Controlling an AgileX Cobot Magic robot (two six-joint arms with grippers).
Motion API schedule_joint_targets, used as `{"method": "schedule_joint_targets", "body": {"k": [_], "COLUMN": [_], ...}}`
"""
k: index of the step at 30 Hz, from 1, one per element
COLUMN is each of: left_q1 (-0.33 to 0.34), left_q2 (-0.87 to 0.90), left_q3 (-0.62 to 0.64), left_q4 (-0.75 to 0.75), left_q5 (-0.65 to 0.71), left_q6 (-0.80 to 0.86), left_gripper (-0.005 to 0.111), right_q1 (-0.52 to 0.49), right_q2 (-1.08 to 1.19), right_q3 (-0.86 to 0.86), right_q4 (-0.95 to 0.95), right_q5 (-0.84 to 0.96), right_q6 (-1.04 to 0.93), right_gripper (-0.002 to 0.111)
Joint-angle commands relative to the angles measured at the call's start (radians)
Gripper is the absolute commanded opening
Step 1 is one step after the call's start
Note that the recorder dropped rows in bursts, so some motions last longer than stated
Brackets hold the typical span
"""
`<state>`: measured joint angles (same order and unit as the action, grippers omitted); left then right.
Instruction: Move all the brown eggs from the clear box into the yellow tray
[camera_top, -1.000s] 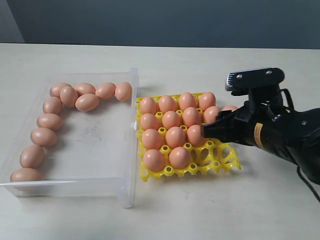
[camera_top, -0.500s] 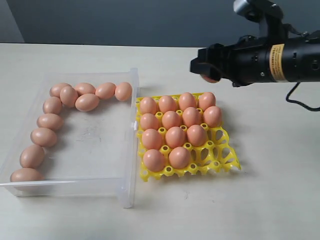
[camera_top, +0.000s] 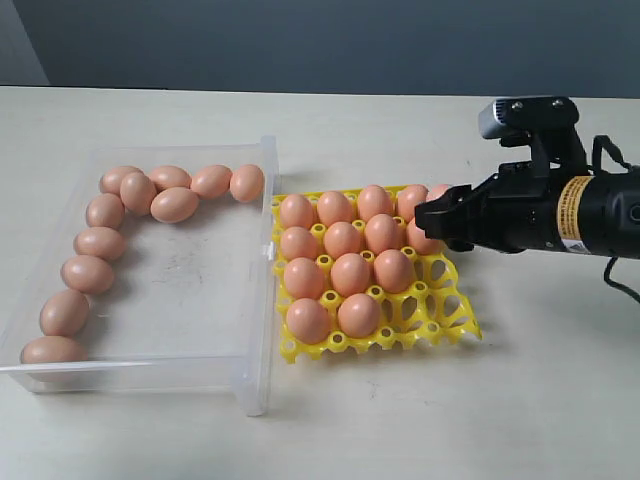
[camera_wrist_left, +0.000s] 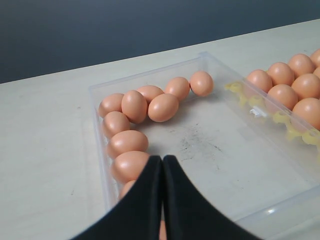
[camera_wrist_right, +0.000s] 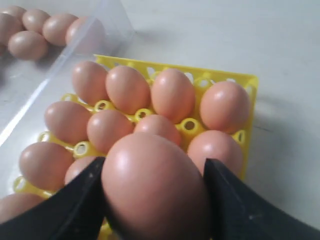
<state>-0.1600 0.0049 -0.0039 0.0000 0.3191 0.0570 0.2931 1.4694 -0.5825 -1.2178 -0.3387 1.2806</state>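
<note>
Where raised before, right gripper (camera_top: 432, 221) lowered, clutching egg (camera_wrist_right: 152, 175).

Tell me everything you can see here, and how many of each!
clear box: one, see-through, on the left of the table in the exterior view
eggs in the box: eleven, pinkish brown, along its far and left walls
yellow tray: one, bright yellow, right beside the box
eggs in the tray: thirteen, pinkish brown, three cups at the near right corner are bare
held egg: one, pinkish brown, above the tray
table: one, off-white, under everything
left gripper: one, black, shut and empty, in front of the clear box
right gripper: one, black, shut on the held egg, over the tray's right side
</note>
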Motion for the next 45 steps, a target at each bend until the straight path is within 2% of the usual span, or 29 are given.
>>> {"method": "schedule_joint_targets", "body": {"k": [1, 7, 10, 16, 22, 38, 40, 45], "left_q1": [-0.001, -0.001, -0.001, -0.001, -0.001, -0.001, -0.001, -0.001], "left_q2": [-0.005, -0.005, -0.005, -0.005, -0.005, -0.005, -0.005, -0.005], "left_q3": [0.004, 0.004, 0.004, 0.004, 0.004, 0.004, 0.004, 0.004], "left_q4": [0.000, 0.000, 0.000, 0.000, 0.000, 0.000, 0.000, 0.000], "left_q5": [-0.010, -0.010, -0.010, -0.010, -0.010, -0.010, -0.010, -0.010], "left_q6": [-0.003, -0.003, -0.003, -0.003, -0.003, -0.003, -0.003, -0.003], "left_gripper": [0.000, 0.000, 0.000, 0.000, 0.000, 0.000, 0.000, 0.000], "right_q1": [-0.001, -0.001, -0.001, -0.001, -0.001, -0.001, -0.001, -0.001], "right_q2": [0.028, 0.100, 0.110, 0.110, 0.130, 0.244, 0.246, 0.249], "right_q3": [0.035, 0.100, 0.137, 0.158, 0.158, 0.158, 0.158, 0.158], "right_q4": [0.215, 0.522, 0.601, 0.604, 0.683, 0.669, 0.669, 0.664], "right_q5": [-0.084, -0.145, -0.201, -0.203, -0.210, -0.284, -0.291, -0.308], "right_q6": [-0.247, -0.522, -0.601, -0.616, -0.616, -0.654, -0.657, -0.667], "right_gripper": [-0.001, -0.001, -0.001, -0.001, -0.001, 0.000, 0.008, 0.042]}}
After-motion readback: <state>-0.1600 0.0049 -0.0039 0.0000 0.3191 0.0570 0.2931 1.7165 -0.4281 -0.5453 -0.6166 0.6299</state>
